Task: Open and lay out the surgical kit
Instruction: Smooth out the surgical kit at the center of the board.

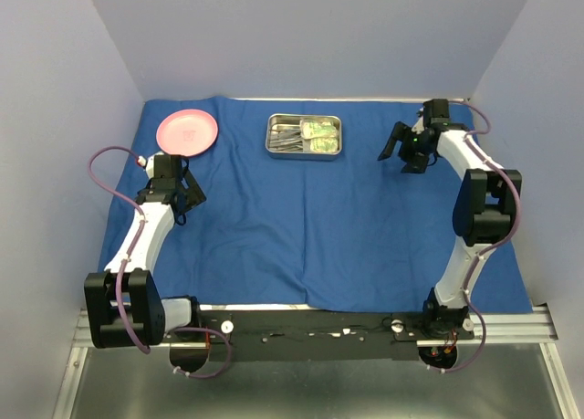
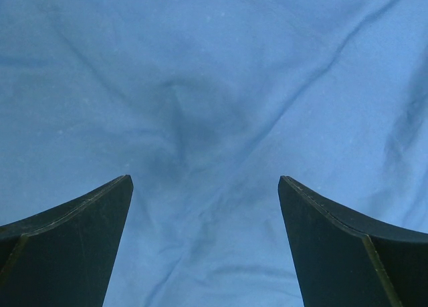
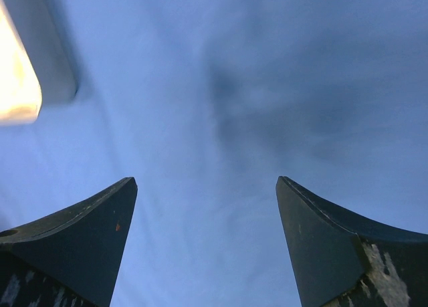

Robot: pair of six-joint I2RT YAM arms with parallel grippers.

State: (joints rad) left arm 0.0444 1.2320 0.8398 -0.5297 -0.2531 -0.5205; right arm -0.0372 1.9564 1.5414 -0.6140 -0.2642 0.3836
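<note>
Black mounting rail [image 1: 310, 328] carrying both arm bases runs along the near edge of the tabletop, just below the hem of the large royal-blue cloth wrap [image 1: 301, 227], which lies spread flat with soft creases. On the far part of that cloth sits the small rectangular steel tray [image 1: 270, 136], its long axis running left to right, parallel with the cloth's far edge. Thin silver forceps and tweezers [image 1: 290, 138] lie lengthwise in the tray's left half; which way their tips point cannot be told. Two small clear yellow-green packets [image 1: 319, 134] fill the tray's right half. Left of the tray, well apart from it, rests a round pink plate [image 1: 187, 131]. The left pincer [image 2: 204, 180] hangs left of and nearer than the tray, jaws spread wide over bare cloth, gripping nothing. The right pincer [image 3: 206, 180] hovers right of the tray, near it, jaws likewise wide apart and holding nothing.
</note>
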